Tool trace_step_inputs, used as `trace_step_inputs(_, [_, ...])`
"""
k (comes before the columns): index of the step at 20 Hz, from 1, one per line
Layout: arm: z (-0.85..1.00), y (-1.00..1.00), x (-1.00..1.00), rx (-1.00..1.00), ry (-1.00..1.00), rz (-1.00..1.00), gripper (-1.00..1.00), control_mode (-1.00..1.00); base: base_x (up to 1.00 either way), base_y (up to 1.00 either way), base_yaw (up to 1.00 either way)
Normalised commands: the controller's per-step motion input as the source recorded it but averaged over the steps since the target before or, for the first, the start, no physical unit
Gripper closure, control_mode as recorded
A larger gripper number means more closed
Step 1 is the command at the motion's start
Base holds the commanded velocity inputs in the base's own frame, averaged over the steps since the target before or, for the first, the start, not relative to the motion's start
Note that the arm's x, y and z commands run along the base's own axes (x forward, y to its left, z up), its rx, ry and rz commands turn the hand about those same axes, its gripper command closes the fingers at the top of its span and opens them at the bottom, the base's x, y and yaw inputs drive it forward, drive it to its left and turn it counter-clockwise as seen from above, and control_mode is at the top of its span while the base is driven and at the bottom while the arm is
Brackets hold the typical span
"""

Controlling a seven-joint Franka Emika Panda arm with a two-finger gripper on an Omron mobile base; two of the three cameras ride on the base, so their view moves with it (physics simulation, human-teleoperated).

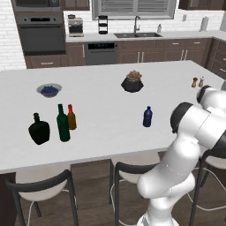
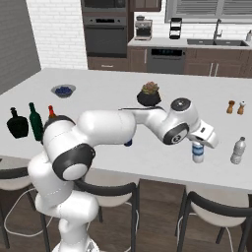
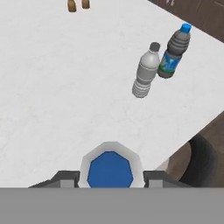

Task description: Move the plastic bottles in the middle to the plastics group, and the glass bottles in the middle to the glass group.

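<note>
The clear plastic bottle with the blue label (image 2: 198,151) stands upright under the gripper (image 3: 110,177), near the front edge of the desk (image 1: 106,95). In the hand view its cap sits between the two fingers (image 3: 65,179), long axis pointing straight up at the camera, so the fingers appear to be gripping it. The plastics group, a grey ribbed bottle (image 3: 145,71) touching a blue-capped one (image 3: 174,52), lies well ahead and to the right. The dark blue bottle (image 1: 147,117) waits mid-desk; the green bottle (image 1: 62,123) stands between the black flask (image 1: 39,129) and the amber bottle (image 1: 71,117).
</note>
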Motion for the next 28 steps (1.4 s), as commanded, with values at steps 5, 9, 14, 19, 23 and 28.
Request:
trace_step_inputs(5, [0.12, -0.45, 0.00, 0.05, -0.01, 0.00, 1.00, -1.00, 0.00, 0.00, 0.00])
trace_step_inputs(9, [0.13, -0.38, -0.07, 0.07, -0.03, 0.00, 1.00, -1.00, 0.00, 0.00, 0.00])
trace_step_inputs(14, [0.01, -0.12, -0.16, 0.02, -0.01, 0.00, 1.00, -1.00, 0.00, 0.00, 0.00])
trace_step_inputs(19, [0.13, -0.02, -0.12, 0.00, 0.00, 0.00, 1.00, -1.00, 0.00, 0.00, 0.00])
trace_step_inputs(23, [-0.13, 0.00, -0.03, 0.00, 0.00, 0.00, 1.00, -1.00, 0.00, 0.00, 0.00])
trace_step_inputs(28, [-0.43, 0.00, 0.00, 0.00, -0.02, 0.00, 1.00, -1.00, 0.00, 0.00, 0.00])
